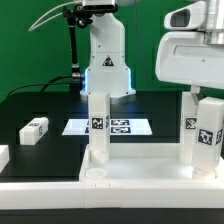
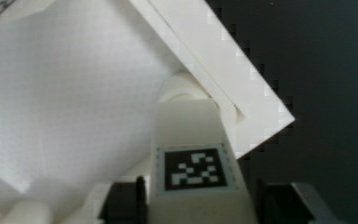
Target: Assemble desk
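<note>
On the desk top [image 1: 140,168], three upright legs [image 1: 98,125] [image 1: 189,122] [image 1: 210,135]

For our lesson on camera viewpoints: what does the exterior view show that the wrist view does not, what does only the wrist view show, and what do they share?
Exterior view only: the robot base, the marker board, a loose leg lying on the table, and an upright corner leg on the desk top.
Wrist view only: both of the gripper's dark fingers, either side of a tagged leg.
Both: the gripper, the white desk top and, apparently, that tagged leg, at the exterior view's right.
</note>
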`<act>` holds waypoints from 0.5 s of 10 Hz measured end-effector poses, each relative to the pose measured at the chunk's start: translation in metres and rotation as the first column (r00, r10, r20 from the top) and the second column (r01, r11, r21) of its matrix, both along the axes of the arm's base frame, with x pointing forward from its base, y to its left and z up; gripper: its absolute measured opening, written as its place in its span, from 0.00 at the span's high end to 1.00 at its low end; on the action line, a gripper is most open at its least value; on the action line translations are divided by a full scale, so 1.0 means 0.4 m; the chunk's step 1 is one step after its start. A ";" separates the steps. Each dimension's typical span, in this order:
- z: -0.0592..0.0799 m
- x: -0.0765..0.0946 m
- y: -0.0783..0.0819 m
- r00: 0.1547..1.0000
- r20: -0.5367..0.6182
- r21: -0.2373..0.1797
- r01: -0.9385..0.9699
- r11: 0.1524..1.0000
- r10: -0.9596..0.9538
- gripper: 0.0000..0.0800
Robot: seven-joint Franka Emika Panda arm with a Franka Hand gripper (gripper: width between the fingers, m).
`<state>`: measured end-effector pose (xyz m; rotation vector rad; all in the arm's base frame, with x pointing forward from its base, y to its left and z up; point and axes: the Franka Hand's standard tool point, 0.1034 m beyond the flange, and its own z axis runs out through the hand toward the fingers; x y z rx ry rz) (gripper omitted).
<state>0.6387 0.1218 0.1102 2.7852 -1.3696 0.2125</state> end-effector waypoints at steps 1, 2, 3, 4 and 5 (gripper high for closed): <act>-0.001 0.000 0.002 0.988 0.012 0.031 0.155 0.987 -0.155 0.64; -0.002 0.002 0.001 0.954 0.017 0.075 0.296 0.952 -0.298 0.64; -0.003 0.001 0.001 0.873 0.017 0.166 0.477 0.863 -0.487 0.64; -0.002 -0.001 0.012 0.802 0.002 0.217 0.583 0.783 -0.597 0.64; -0.001 0.005 0.020 0.722 -0.028 0.262 0.673 0.692 -0.691 0.64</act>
